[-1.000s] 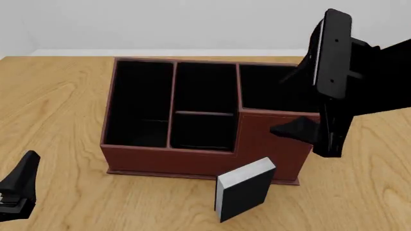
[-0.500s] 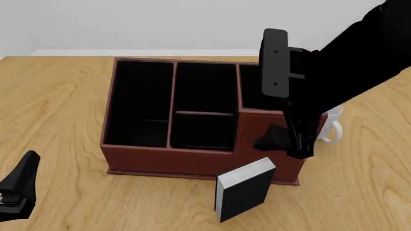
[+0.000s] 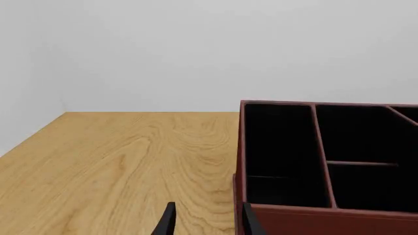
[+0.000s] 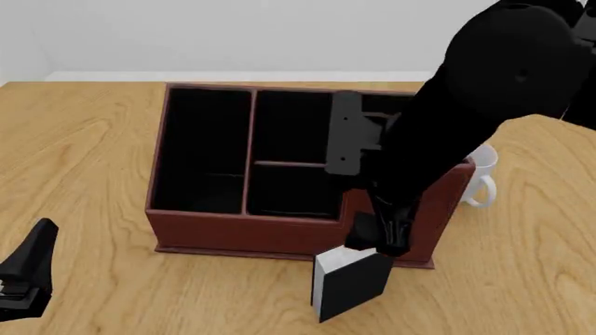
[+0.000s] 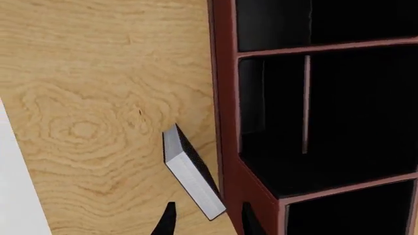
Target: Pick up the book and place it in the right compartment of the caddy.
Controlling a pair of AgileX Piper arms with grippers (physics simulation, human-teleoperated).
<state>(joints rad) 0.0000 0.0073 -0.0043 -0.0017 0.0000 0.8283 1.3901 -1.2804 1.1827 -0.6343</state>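
Right hand (image 4: 377, 246) has swung down from above the caddy (image 4: 209, 222) and now sits right over the book (image 4: 352, 283).
Book stands upright on the desk (image 4: 84, 139), just in front of the caddy's front wall below the right compartment (image 5: 353, 213), page edge facing up-left. Right hand fingers (image 5: 168, 221) parted narrowly, one either side of the book's top corner, not clamped. Left hand (image 4: 26, 276) low at near-left, well apart, fingers parted narrowly, holding nothing. White mug (image 4: 479, 181) just right of the caddy.
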